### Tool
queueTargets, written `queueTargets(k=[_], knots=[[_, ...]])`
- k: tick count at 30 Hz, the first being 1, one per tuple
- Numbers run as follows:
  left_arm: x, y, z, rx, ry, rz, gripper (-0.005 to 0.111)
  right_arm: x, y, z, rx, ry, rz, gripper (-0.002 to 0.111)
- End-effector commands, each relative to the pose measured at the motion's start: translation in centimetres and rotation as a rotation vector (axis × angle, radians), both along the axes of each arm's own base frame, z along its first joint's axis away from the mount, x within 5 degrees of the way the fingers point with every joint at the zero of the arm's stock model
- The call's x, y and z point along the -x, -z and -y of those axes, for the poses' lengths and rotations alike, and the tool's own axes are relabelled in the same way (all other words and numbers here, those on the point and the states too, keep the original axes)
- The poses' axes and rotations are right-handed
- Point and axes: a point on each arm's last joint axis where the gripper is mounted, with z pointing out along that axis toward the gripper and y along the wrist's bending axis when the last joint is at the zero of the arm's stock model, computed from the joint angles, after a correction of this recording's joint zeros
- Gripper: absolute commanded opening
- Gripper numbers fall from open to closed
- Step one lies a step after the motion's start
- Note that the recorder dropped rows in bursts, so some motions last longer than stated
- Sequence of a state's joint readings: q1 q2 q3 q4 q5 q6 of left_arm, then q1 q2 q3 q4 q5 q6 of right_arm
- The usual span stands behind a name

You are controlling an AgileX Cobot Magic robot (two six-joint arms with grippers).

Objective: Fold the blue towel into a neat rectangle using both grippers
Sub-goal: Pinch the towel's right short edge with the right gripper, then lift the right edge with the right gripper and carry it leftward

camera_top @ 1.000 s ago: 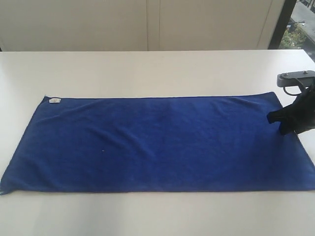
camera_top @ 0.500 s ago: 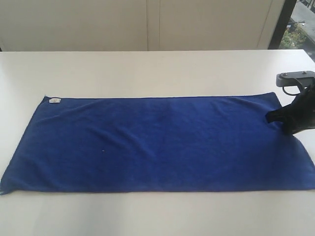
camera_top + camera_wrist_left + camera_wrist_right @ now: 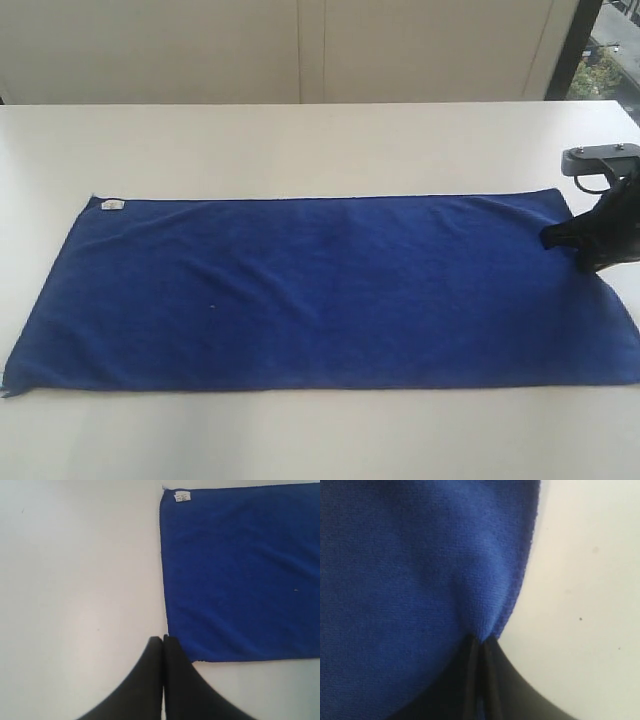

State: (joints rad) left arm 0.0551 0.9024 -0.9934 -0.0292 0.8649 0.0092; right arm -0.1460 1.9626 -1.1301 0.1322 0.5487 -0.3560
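The blue towel (image 3: 320, 290) lies spread flat on the white table (image 3: 300, 140), with its small white label (image 3: 112, 205) at the far left corner. My right gripper (image 3: 548, 240) sits at the towel's right end near the far corner. In the right wrist view the right gripper (image 3: 481, 640) is shut on the towel (image 3: 420, 580), whose hem bunches into the pinch. In the left wrist view my left gripper (image 3: 163, 639) is shut with nothing seen between its fingers, held high above the table. The label (image 3: 182, 496) shows there too. The left gripper is outside the exterior view.
A pale wall (image 3: 300, 50) runs behind the table, with a dark window strip (image 3: 585, 45) at the far right. The towel's right end reaches close to the table's right side.
The right gripper's fingers have closed on the towel's right edge. The towel's front left corner has shifted slightly; the rest of the cloth lies as before.
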Motion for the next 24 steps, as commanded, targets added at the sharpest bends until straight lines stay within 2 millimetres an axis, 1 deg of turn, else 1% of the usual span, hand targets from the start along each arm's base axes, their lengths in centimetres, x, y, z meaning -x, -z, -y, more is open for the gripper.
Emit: queueTargets(k=[1, 7, 8, 12, 13, 20, 23, 24], knots=[[0.2, -0.2, 0.0, 0.006, -0.009, -0.001, 0.0, -0.1, 0.4, 0.0, 0.002, 0.009, 0.001, 0.0], [0.2, -0.2, 0.0, 0.006, -0.009, -0.001, 0.0, -0.4, -1.1, 0.4, 0.011, 0.023, 0.046, 0.0], [0.2, -0.2, 0.0, 0.006, -0.009, -0.001, 0.0, -0.5, -1.5, 0.8, 0.021, 0.024, 0.057, 0.0], [0.2, -0.2, 0.0, 0.006, -0.009, -0.001, 0.0, -0.3, -2.0, 1.8, 0.035, 0.038, 0.065, 0.0], [0.2, -0.2, 0.0, 0.006, -0.009, -0.001, 0.0, -0.2, -2.0, 2.4, 0.042, 0.047, 0.066, 0.0], [0.2, -0.2, 0.0, 0.006, -0.009, -0.001, 0.0, 0.3, -2.1, 4.7, 0.089, 0.079, 0.063, 0.0], [0.2, -0.2, 0.0, 0.006, -0.009, -0.001, 0.0, 0.6, -2.2, 6.2, 0.115, 0.131, 0.067, 0.0], [0.2, -0.2, 0.0, 0.006, -0.009, -0.001, 0.0, 0.6, -2.2, 6.4, 0.116, 0.137, 0.071, 0.0]])
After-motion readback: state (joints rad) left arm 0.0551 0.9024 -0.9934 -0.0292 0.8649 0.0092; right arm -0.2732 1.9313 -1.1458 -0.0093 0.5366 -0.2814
